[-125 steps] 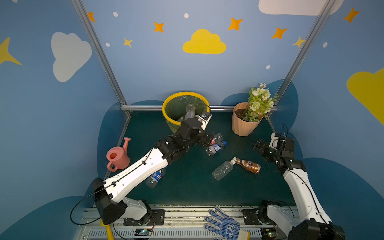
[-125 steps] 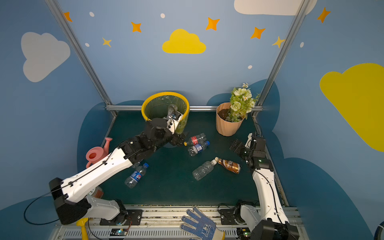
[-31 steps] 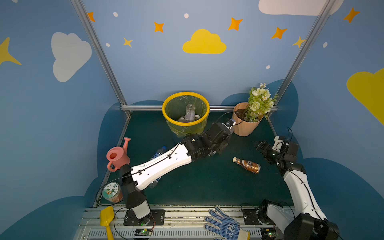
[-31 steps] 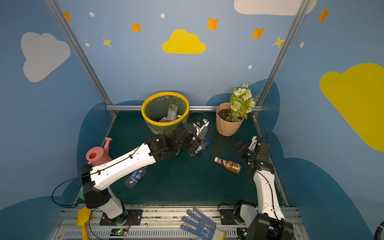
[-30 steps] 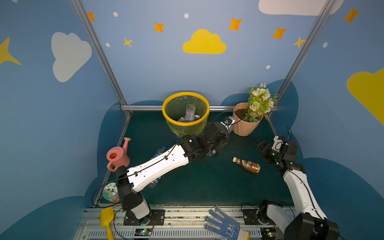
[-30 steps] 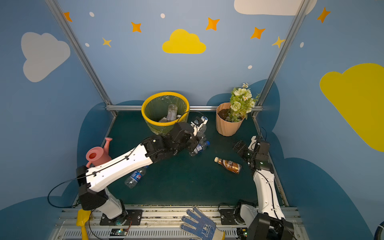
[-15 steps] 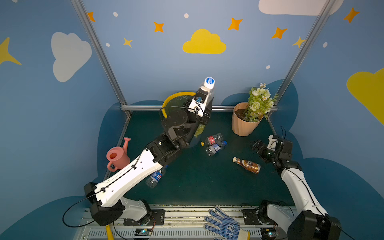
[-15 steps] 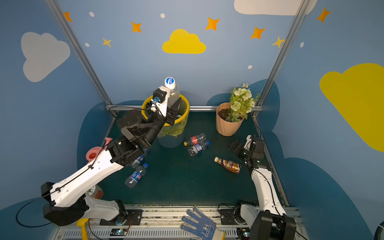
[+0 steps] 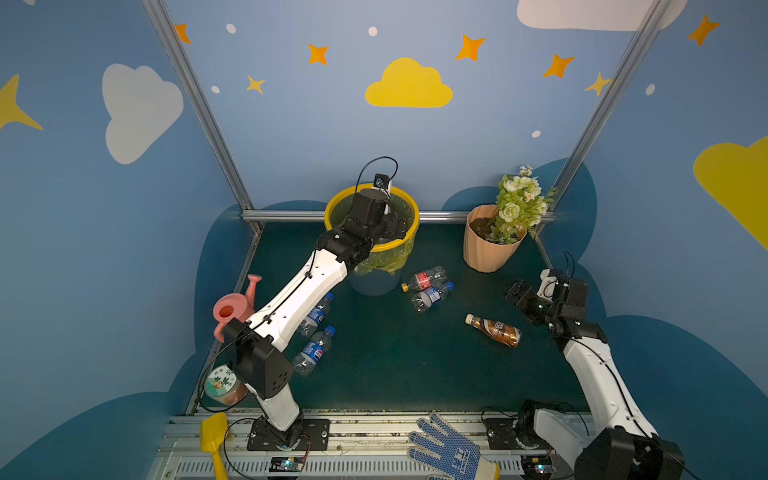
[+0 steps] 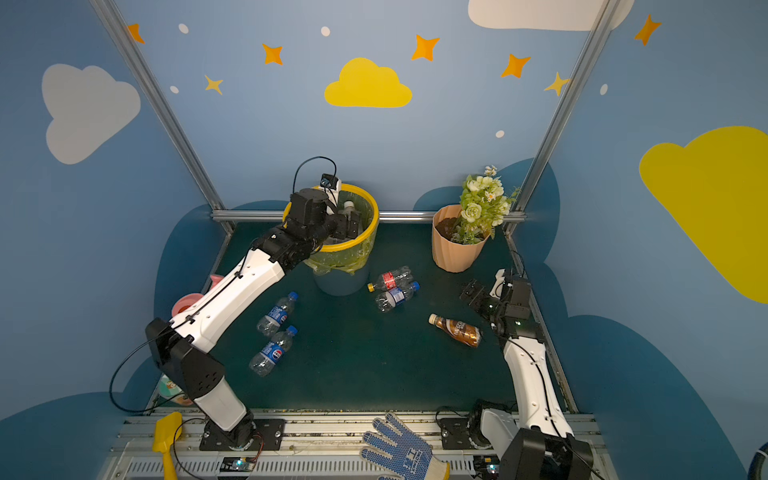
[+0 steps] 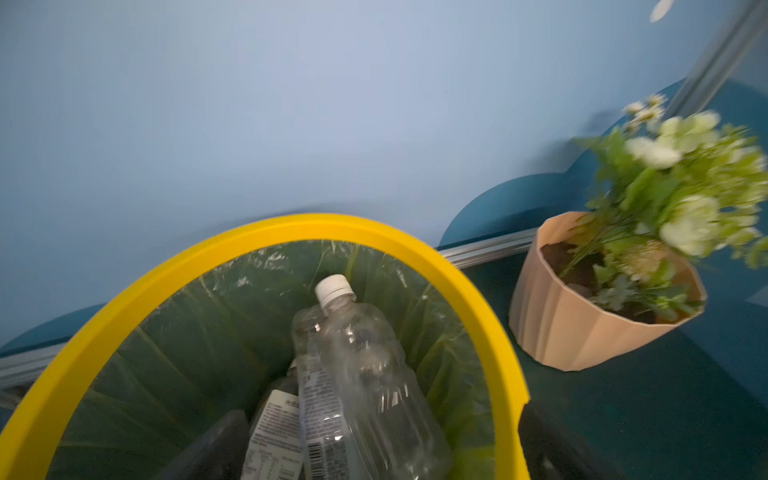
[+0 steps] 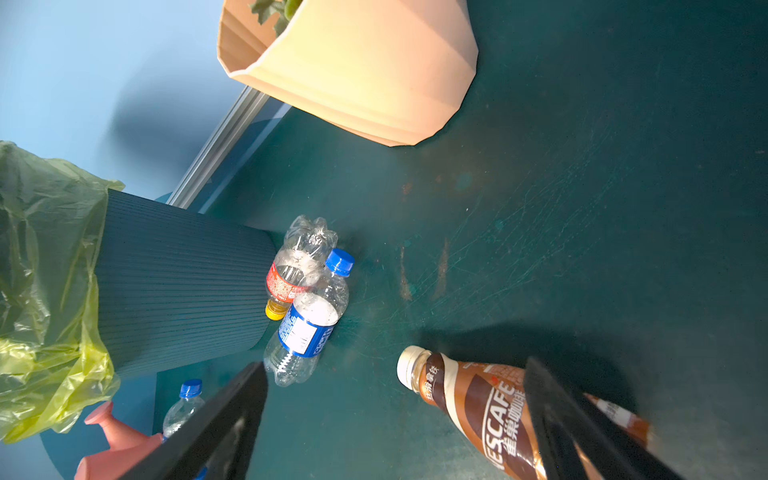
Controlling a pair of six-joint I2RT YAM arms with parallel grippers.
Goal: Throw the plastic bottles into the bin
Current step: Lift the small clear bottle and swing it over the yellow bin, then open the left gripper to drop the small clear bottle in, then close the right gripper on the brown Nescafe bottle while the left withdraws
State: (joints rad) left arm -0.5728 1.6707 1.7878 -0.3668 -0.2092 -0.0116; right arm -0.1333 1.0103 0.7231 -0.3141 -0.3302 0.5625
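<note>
Your left pincer (image 11: 380, 413) hung released over the bin (image 11: 291, 226), jaws wide and clear of the white-capped bottle (image 11: 357, 365) resting inside; withdrawing low could have caught its rim and tipped the bin onto the two bottles (image 9: 428, 289) at its foot; your right pincer (image 9: 517, 293) stood open above the brown coffee bottle (image 12: 486, 407) lying on the bench (image 9: 382, 365); closing off-centre could have squirted that round bottle away toward the flower pot (image 9: 486, 249).
</note>
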